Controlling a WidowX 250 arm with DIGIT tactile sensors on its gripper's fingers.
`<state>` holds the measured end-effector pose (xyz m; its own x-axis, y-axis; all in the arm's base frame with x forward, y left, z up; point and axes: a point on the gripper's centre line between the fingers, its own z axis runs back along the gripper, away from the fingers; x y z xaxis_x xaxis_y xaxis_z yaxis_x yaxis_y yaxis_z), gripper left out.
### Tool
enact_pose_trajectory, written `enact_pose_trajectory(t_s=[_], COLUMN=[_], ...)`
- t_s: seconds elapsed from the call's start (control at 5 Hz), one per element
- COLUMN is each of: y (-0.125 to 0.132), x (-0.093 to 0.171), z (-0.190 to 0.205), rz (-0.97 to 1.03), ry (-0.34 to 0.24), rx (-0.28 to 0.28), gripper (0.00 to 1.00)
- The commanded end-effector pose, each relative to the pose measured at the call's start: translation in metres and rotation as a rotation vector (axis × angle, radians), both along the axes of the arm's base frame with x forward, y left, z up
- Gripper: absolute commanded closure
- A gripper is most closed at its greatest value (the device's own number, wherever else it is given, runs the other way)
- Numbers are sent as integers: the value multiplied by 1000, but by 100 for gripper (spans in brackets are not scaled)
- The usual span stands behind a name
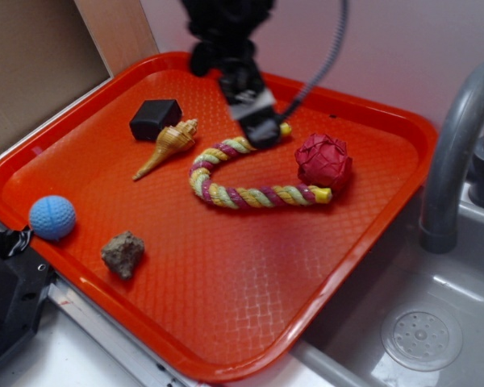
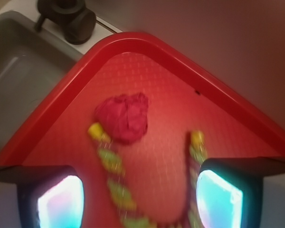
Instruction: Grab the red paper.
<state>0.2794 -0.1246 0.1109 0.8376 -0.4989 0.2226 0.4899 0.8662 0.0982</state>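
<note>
The gripper (image 2: 140, 194) is open above the rope (image 1: 250, 189). The red paper (image 1: 323, 162) sits on the tray (image 1: 226, 306), touching the rope's end.

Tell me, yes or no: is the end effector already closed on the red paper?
No. In the wrist view the end effector is open, and the red paper sits ahead of it, untouched on the tray.

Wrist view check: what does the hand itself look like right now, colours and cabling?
In the wrist view the hand shows two dark, blocky fingers whose inner pads glow pale, whitish cyan with a pink tinge. In the exterior view the arm is black, with a light grey band near the blurred black hand. A black-and-white braided cable runs upward beside it. No markings are legible.
</note>
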Motion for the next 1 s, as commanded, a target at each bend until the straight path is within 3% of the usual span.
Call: enact_pose_trajectory(t_s=[0.0, 0.6, 0.8], y=[-15, -21, -24], x=[33, 35, 39], z=[-26, -77, -85], rz=[-5, -53, -75], ry=[23, 164, 180], rx=[46, 58, 57], gripper=[0, 0, 0])
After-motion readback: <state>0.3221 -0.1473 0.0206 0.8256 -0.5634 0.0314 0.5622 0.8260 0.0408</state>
